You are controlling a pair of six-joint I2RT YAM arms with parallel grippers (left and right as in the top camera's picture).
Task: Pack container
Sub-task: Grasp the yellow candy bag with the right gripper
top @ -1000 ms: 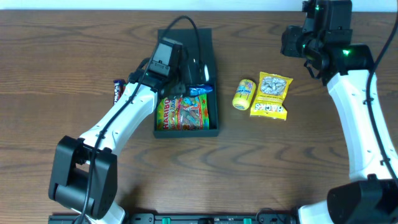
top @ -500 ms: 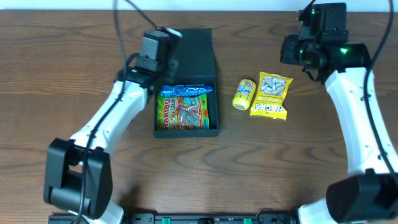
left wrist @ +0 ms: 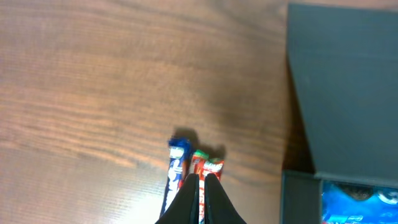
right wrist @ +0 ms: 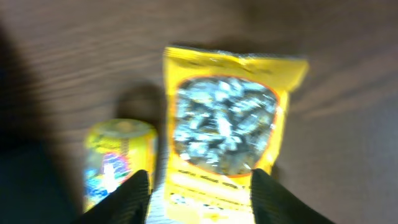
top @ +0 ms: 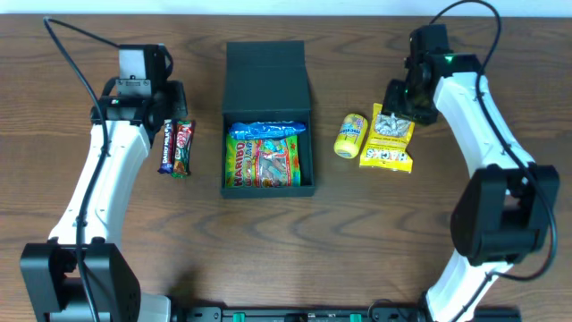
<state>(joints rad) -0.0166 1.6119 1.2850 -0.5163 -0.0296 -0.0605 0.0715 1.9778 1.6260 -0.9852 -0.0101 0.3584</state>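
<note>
The container (top: pixel 237 134) is a dark teal box at the table's middle, its flap lid (top: pixel 266 70) laid open to the back. Inside lie a Haribo packet (top: pixel 264 165) and a blue packet (top: pixel 266 131). My left gripper (top: pixel 172 109) (left wrist: pixel 200 178) is shut with nothing in it, above a red snack bar (top: pixel 183 148) (left wrist: pixel 211 168) that lies beside a dark blue bar (top: pixel 166 146) (left wrist: pixel 176 165), left of the box. My right gripper (top: pixel 402 103) (right wrist: pixel 202 196) is open, above a yellow seed packet (top: pixel 389 139) (right wrist: pixel 224 127).
A small yellow can (top: pixel 351 136) (right wrist: pixel 118 162) lies on its side between the box and the seed packet, close to my right gripper's left finger (right wrist: pixel 134 199). Bare wooden table (top: pixel 402 233) spreads in front of the box.
My left arm has swung from over the box to the left, above the two bars, and shut; the blue packet now lies in the box. My right arm has come down over the seed packet.
</note>
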